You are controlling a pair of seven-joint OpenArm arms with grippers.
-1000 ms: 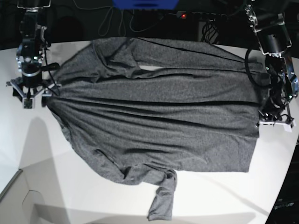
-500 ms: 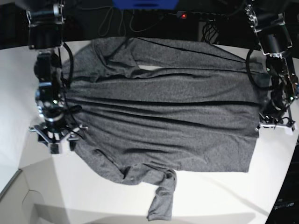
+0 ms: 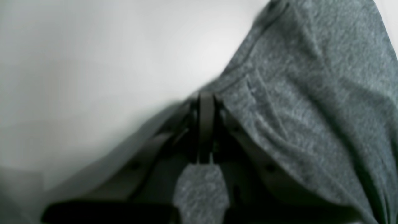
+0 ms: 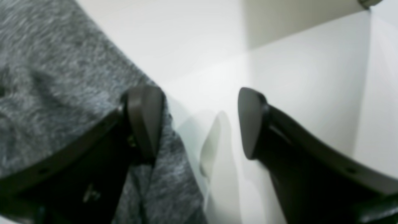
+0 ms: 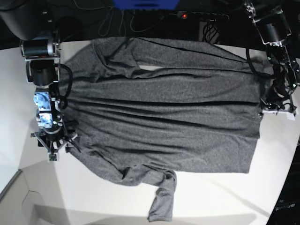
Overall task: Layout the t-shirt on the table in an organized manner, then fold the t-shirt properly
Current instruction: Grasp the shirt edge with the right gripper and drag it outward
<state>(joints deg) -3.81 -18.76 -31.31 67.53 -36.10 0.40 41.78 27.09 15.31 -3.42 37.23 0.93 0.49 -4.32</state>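
Across the white counter [image 5: 220, 206] the charcoal-grey t-shirt [image 5: 159, 126] lies spread out flat, its length running left to right in the base view, with long shallow creases along the body. One sleeve [image 5: 161, 201] trails off the near edge of the shirt toward the front of the counter, twisted where it joins the body; the other sleeve is folded over the far part of the shirt, with a small sliver of white counter showing beside it.

At the right end of the shirt the left tool [image 5: 277, 108] is clenched on the fabric — the left wrist view shows its two fingers pressed together on the cloth at the hemmed edge [image 3: 245, 77], the grey jersey draping away to the right and bare counter [image 3: 93, 62] to the left.

At the left end the right tool [image 5: 52, 146] hangs low by the shirt's edge with its jaws spread wide and nothing between them. From the right wrist camera, one fingertip [image 4: 144, 121] sits over the grey fabric [image 4: 46, 84] while the other [image 4: 250, 121] is over bare white counter [image 4: 304, 81] — the cloth's edge runs just beside the first finger. Whether that finger actually touches the shirt I cannot tell.

Behind the far edge of the counter, dark cables and a blue object [image 5: 145, 3] sit in shadow.
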